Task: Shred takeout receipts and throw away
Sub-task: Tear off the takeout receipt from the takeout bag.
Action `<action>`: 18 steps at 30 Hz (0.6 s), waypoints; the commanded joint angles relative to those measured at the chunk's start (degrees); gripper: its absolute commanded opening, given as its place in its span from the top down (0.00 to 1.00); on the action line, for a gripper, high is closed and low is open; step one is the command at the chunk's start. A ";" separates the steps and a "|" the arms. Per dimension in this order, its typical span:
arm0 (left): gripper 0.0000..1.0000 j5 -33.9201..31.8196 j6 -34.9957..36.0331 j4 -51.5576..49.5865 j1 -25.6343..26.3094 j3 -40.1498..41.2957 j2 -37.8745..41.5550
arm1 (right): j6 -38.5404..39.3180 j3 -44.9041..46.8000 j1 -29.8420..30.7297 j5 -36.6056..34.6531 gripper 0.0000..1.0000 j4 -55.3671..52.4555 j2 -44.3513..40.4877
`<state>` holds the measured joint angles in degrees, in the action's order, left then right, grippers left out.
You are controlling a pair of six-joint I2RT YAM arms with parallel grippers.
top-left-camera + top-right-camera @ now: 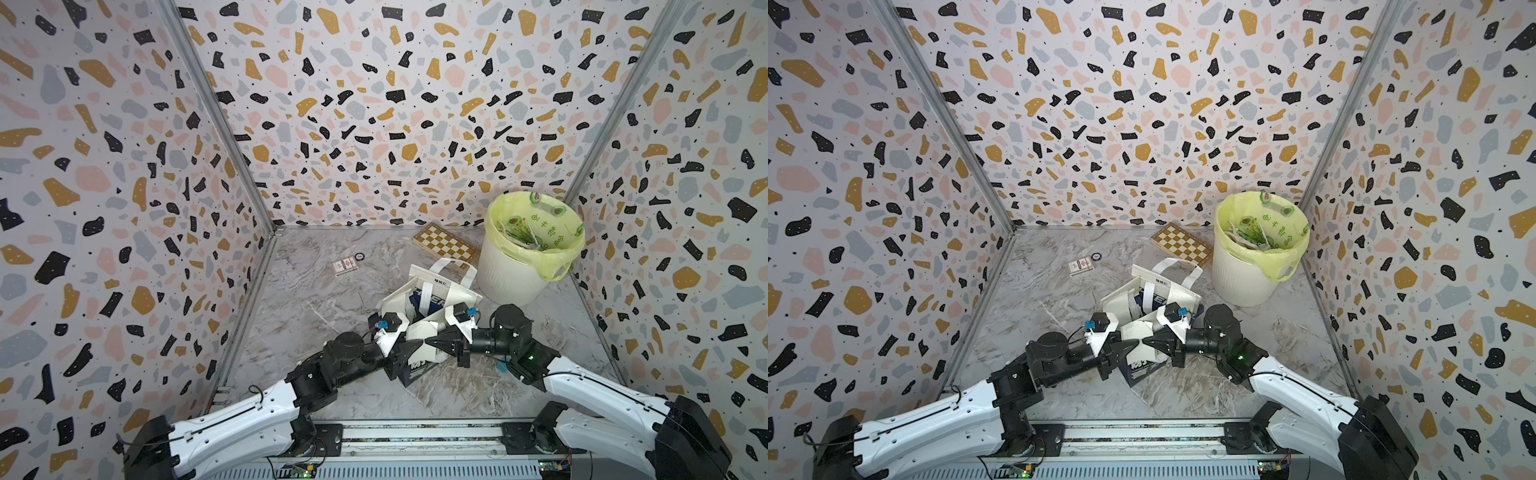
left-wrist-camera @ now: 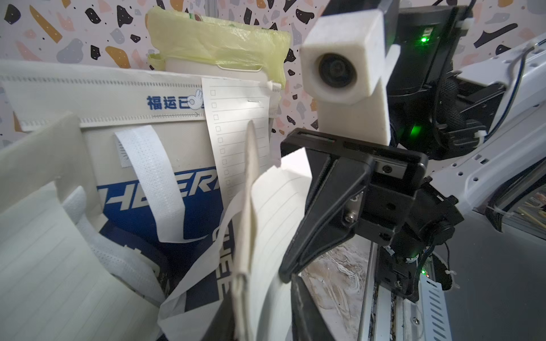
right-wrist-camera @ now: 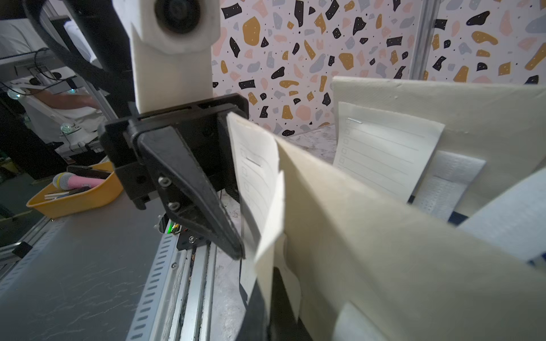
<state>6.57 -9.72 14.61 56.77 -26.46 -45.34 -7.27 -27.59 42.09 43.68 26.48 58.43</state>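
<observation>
near receipt (image 3: 254, 165): lined slip stapled to the cream wall of the near bag (image 1: 415, 370), mid-table between the two claws; its staple and checkboxes show only in the wrist views
far receipt (image 2: 236, 118): stapled at the upper edge of the far bag (image 1: 440, 286), in front of the bin
right gripper (image 1: 432, 341): jaws together, pinched on the near receipt's lower edge as the right wrist view shows it
left gripper (image 1: 415, 345): nose to nose with the right gripper; one finger (image 3: 192, 189) lies against the near receipt; jaws slightly apart
bin (image 1: 507, 282): far right corner, yellow liner; the paper strips inside show only in the top views
chessboard (image 1: 444, 245): flat by the back wall, just beside the bin
card pack (image 1: 345, 267): well apart from the bags, toward the left wall
table (image 1: 299, 324): bare marble from the bags to the left wall; a narrower bare strip before the right wall
orange tray (image 3: 74, 200): beyond the front rail, in the right wrist view only
</observation>
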 commanded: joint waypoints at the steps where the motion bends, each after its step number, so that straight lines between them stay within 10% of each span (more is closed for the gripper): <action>1: 0.51 0.12 0.54 0.05 -0.28 0.62 3.50 | -0.76 -2.46 0.18 -0.43 1.00 -0.28 -0.68; 5: 0.33 -3.74 4.48 -8.90 -0.35 0.24 11.07 | -1.56 -3.13 -0.46 0.67 1.00 -2.68 -1.15; 13: 0.42 -4.91 13.89 -27.44 -1.13 -0.20 19.69 | 2.22 -6.29 -3.22 6.68 1.00 -12.34 -1.16; 18: 0.40 -3.15 14.61 -21.69 -1.14 1.88 16.99 | 5.71 -11.40 -5.99 13.14 1.00 -21.48 1.87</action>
<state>2.55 2.57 -9.39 55.92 -25.69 -27.11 -4.89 -35.18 36.93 51.29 12.25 59.16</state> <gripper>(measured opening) 0.591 0.043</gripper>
